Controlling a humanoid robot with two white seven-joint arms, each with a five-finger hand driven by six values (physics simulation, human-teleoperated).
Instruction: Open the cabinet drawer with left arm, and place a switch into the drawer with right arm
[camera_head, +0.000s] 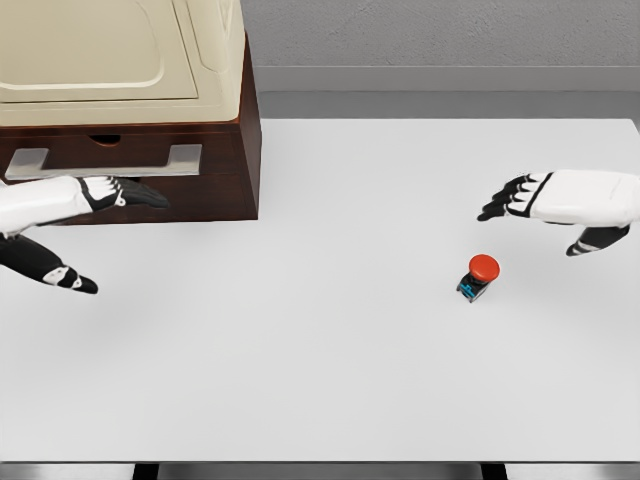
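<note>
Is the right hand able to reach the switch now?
Probably yes. The right hand hovers open just above-right of the switch, and only bare table lies between them.

We see a broad, flat white counter filling most of the view. Behind its far edge runs a grey textured wall with a paler grey band along its base. Below the counter's near edge we see dark supports.
</note>
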